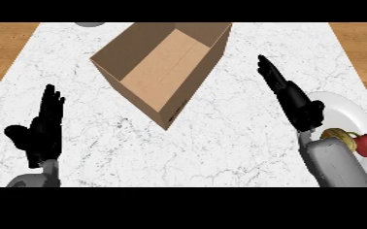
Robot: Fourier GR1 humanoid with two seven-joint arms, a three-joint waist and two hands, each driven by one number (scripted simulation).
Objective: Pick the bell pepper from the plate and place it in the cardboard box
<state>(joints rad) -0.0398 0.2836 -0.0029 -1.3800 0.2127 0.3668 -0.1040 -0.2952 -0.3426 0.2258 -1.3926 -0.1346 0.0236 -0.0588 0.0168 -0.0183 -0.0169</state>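
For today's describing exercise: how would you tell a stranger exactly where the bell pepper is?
On the marble counter, find the white plate at the right edge, beside the right hand. The bell pepper is the red thing on it, next to a yellowish object.

Open brown cardboard box (163, 68) sits mid-worktop (237, 140); round white plate (342, 109) lies far right, red bell pepper (351, 139) on it.

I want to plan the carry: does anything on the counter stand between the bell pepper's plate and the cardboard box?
Nothing visible does. Between the plate with the bell pepper and the cardboard box lies bare marble counter; only the robot's own right hand hangs over that stretch.
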